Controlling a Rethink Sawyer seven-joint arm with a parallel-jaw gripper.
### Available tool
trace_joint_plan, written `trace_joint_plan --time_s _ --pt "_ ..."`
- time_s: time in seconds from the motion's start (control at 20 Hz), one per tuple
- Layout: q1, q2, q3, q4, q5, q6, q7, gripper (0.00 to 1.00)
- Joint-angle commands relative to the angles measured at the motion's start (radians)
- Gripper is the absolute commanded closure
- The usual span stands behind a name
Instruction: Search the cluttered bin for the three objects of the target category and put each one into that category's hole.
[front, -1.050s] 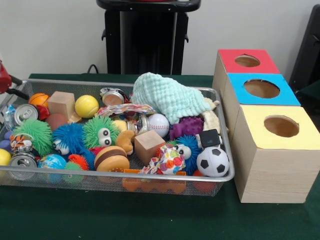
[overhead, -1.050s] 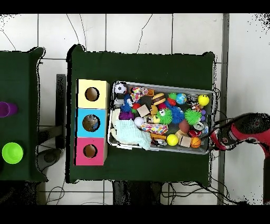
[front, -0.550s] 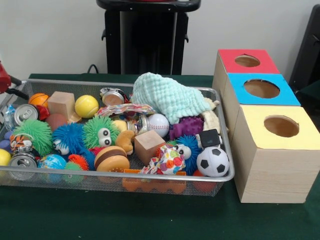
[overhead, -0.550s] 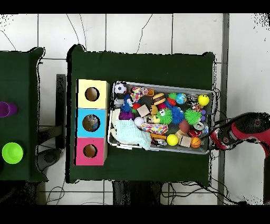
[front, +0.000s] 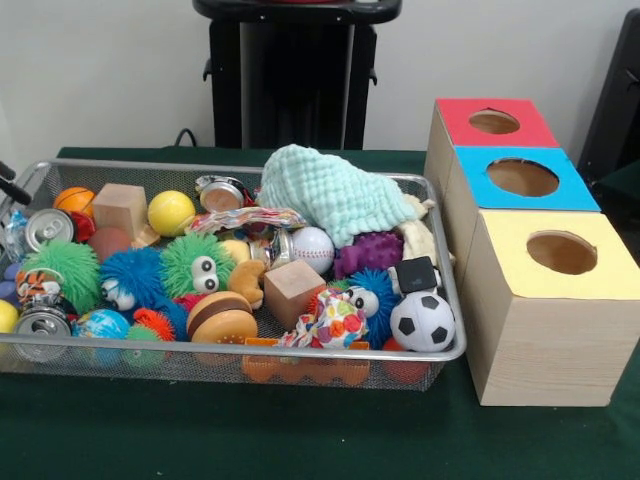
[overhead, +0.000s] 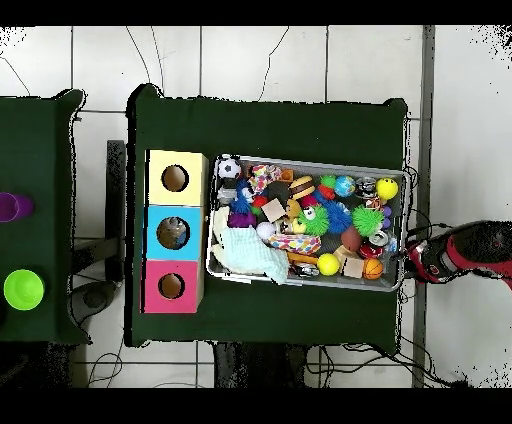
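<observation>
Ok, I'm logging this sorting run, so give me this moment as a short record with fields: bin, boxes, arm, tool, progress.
bin: wire mesh bin, full of mixed toys, balls, cans and wooden blocks
on top: mint cloth heaped at the end nearest the boxes
boxes: red box, blue box, yellow box in a row beside the bin, one round hole each
arm: red arm off the table's edge, at the bin's end away from the boxes
tool: gripper, not clearly visible
progress: nothing held
</observation>
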Motion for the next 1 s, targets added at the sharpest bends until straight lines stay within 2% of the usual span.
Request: trace_joint_plan --time_s 0.05,0.35,0.75,1.0 --pt "-0.028 -0.152 0.021 -0.019 -0.174 -0.429 -0.260 0.00" --pt "-0.018 -0.248 -0.022 0.076 -0.172 -0.446 -0.151 0.00" --pt "-0.017 -0.182 -0.013 0.030 -0.184 -0.464 -0.142 0.00" --pt "-0.026 -0.206 -0.006 0.036 -0.160 -0.422 -0.165 0.00"
